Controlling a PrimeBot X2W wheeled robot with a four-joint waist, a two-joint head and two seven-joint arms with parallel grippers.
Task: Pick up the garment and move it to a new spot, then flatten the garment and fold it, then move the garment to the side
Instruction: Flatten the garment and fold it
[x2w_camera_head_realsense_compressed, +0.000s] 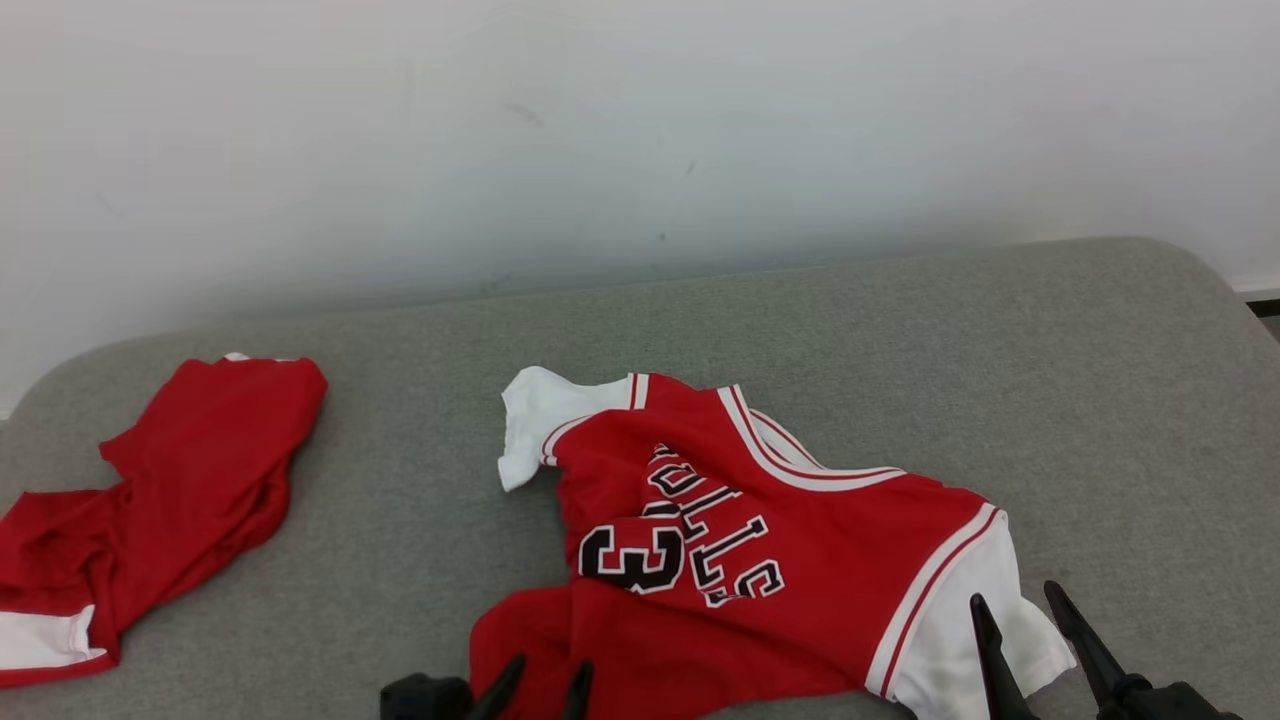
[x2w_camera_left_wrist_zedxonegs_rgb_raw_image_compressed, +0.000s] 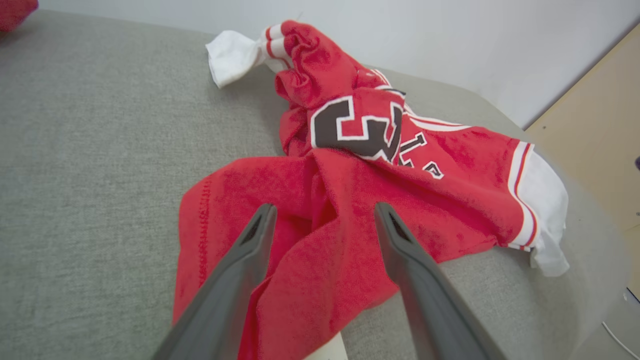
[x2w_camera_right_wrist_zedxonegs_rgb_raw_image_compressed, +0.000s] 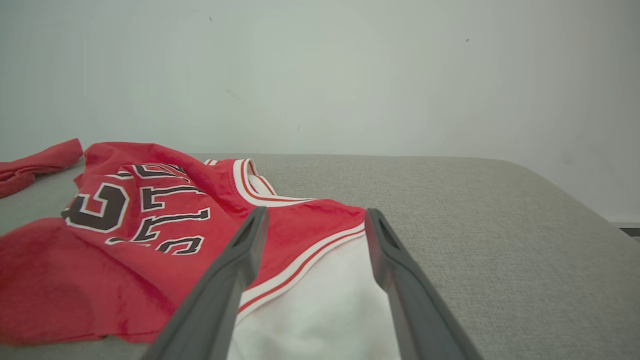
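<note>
Left pincer (x2w_camera_head_realsense_compressed: 552, 662) spread, right pincer (x2w_camera_head_realsense_compressed: 1013, 592) spread, rumpled jersey (x2w_camera_head_realsense_compressed: 800, 540)

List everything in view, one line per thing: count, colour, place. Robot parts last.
jersey: one; red with white sleeves and trim, black lettering and a 3; crumpled at the middle of the surface.
second garment: one; red with a white band; crumpled at the surface's left end, apart from the jersey.
padded surface: one; grey fabric; under both garments, against the wall.
wall: one; white with small dark marks; behind the surface.
tan panel: one; beige; beyond the surface's right end in the left wrist view, kind unclear.
left gripper: one; dark; open, at the jersey's near red hem.
right gripper: one; dark; open, at the jersey's near white sleeve.
</note>
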